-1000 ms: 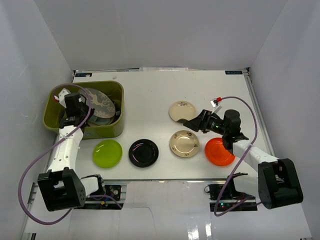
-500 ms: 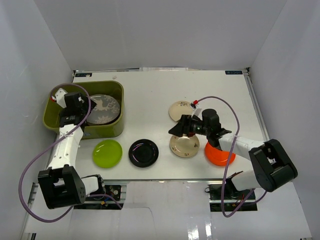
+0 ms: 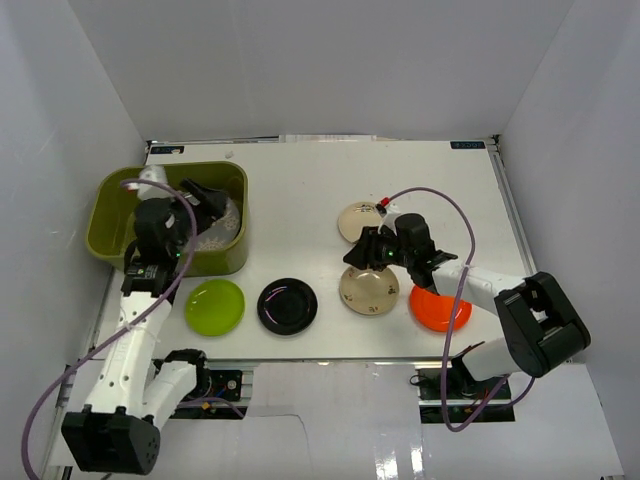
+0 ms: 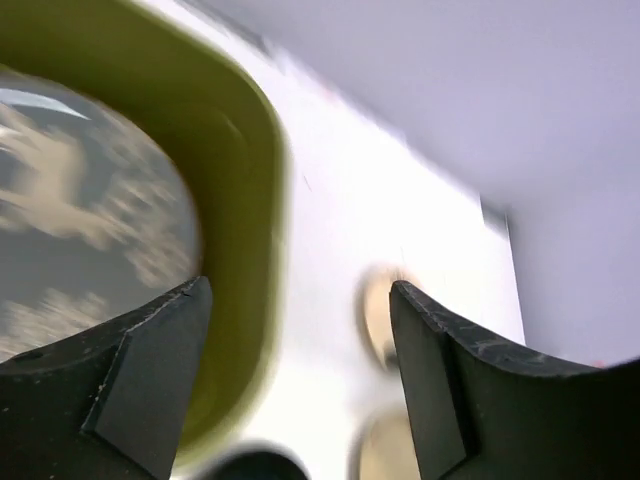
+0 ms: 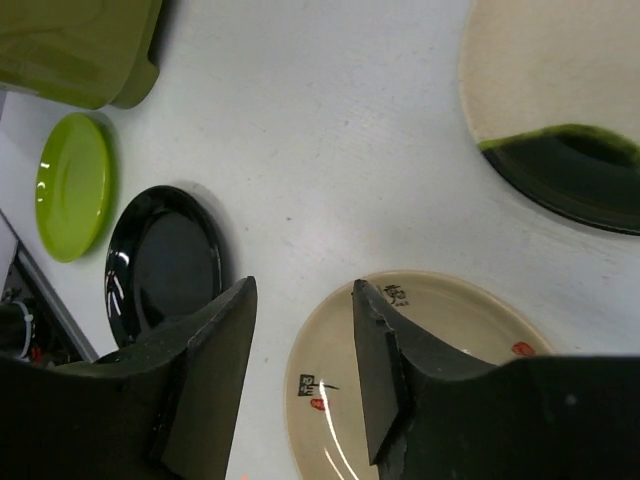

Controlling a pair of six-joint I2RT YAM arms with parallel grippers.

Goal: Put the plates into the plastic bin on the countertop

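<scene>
Top view: left gripper [image 3: 197, 197], jaws wide, had left the grey plate [image 3: 226, 226] in the bin [image 3: 107, 215]; right gripper [image 3: 354, 258], jaws parted, reached the near cream plate [image 3: 371, 293].

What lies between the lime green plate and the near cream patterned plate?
Only the black plate, resting flat on the countertop; the top external view shows it clearly.

white arm links [image 3: 120, 345], black joints [image 3: 540, 325], thin purple cables [image 3: 430, 189], matte black end effector fingers [image 5: 200, 380]
</scene>
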